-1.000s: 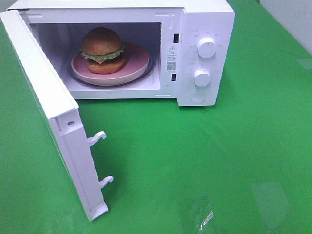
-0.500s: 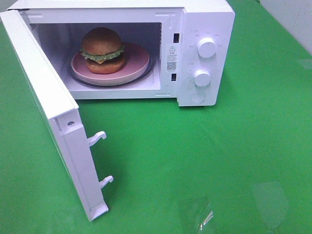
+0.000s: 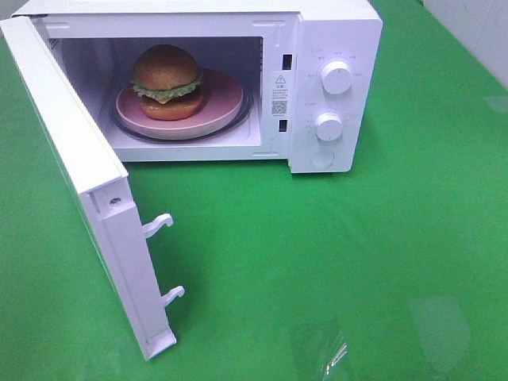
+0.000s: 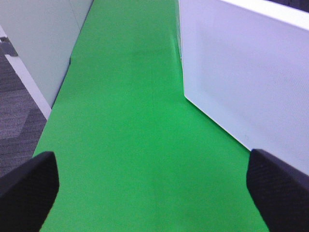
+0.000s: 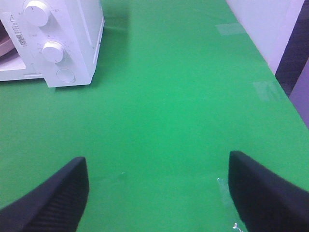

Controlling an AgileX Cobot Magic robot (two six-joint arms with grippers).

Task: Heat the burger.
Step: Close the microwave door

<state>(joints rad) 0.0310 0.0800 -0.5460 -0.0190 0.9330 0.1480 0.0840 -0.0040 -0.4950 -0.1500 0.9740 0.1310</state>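
The burger (image 3: 165,79) sits on its pink plate (image 3: 226,101) inside the microwave (image 3: 337,36), ready for heating; the door (image 3: 103,206) stands wide. Left gripper (image 4: 153,186) and right gripper (image 5: 157,191) hang open, empty.

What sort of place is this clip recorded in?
Probably a lab or office test bench, not a real kitchen: the microwave stands on a green-covered table, with grey office carpet and a pale partition beside it.

Left gripper (image 4: 153,192) and right gripper (image 5: 158,192) both have jaws spread wide
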